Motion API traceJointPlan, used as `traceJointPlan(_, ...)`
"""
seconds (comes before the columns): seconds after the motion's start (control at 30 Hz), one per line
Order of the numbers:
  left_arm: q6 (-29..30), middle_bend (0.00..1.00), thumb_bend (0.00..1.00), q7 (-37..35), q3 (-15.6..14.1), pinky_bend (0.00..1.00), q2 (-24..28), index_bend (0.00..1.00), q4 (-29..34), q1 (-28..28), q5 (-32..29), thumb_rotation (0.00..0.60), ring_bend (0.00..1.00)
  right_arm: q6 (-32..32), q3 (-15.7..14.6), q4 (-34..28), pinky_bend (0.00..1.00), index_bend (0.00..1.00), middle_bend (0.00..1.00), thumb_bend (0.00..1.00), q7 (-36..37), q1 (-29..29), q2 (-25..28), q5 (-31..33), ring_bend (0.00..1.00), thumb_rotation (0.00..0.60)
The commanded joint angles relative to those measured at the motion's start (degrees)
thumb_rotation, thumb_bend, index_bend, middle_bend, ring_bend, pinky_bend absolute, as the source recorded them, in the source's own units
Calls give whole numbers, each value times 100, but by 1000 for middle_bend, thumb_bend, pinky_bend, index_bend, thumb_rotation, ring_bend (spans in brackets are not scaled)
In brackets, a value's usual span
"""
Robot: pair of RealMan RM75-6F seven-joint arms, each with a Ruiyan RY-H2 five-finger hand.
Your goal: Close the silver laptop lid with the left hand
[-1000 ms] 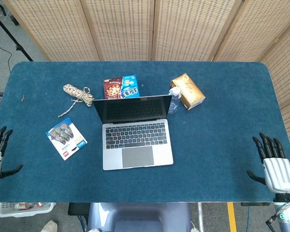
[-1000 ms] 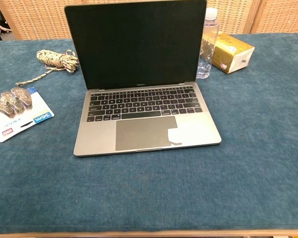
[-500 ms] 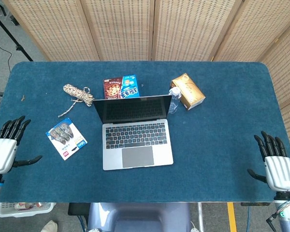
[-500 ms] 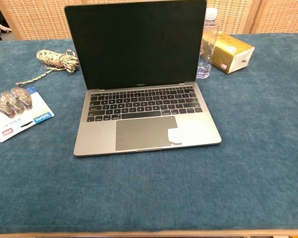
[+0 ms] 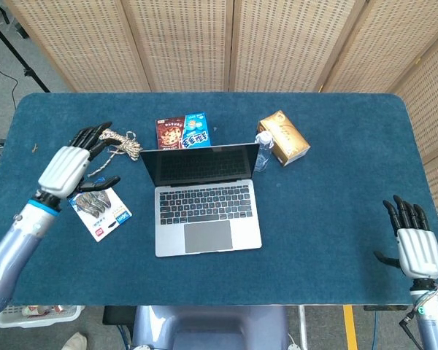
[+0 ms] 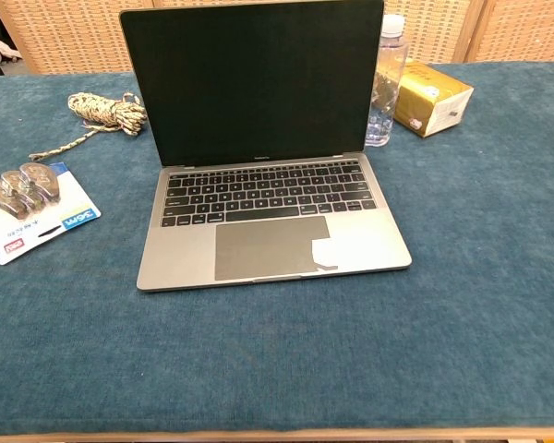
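Observation:
The silver laptop stands open in the middle of the blue table, its dark screen upright. My left hand hovers open to the laptop's left, fingers spread, above the tape pack and beside the rope. It touches nothing. My right hand is open at the table's near right corner, far from the laptop. Neither hand shows in the chest view.
A coil of rope lies back left. A tape pack lies left of the laptop. Behind the screen are a snack box, a clear bottle and a gold box.
My left hand has risen from the table's left edge and travelled right and back toward the laptop. The right hand has barely shifted. The laptop has not moved.

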State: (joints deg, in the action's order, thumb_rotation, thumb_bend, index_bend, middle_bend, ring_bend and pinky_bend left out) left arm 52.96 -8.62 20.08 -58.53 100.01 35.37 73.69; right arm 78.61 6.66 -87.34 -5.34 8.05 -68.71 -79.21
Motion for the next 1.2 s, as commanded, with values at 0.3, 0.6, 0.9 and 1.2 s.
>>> traceJointPlan(0.3, -1423, 0, 0, 531, 269, 0, -680, 245, -665, 1588, -1369, 0, 0, -176, 47, 141, 0, 0, 0, 0, -33, 72, -68, 216, 0, 600)
traceJointPlan(0.6, -1800, 0, 0, 718, 127, 0, -1154, 238, -1089, 2156, -2103, 0, 0, -249, 50, 187, 0, 0, 0, 0, -25, 102, -82, 287, 0, 600)
traceJointPlan(0.9, -2085, 15, 0, 469, 16, 125, -1466, 238, -1371, 2389, -2316, 0, 106, -306, 56, 232, 0, 0, 0, 0, -17, 125, -91, 359, 0, 600)
traceJointPlan(1.2, -1920, 185, 0, 357, -54, 373, -1506, 334, -1335, 2343, -2061, 0, 280, -317, 41, 231, 0, 0, 0, 0, -48, 138, -106, 366, 0, 600)
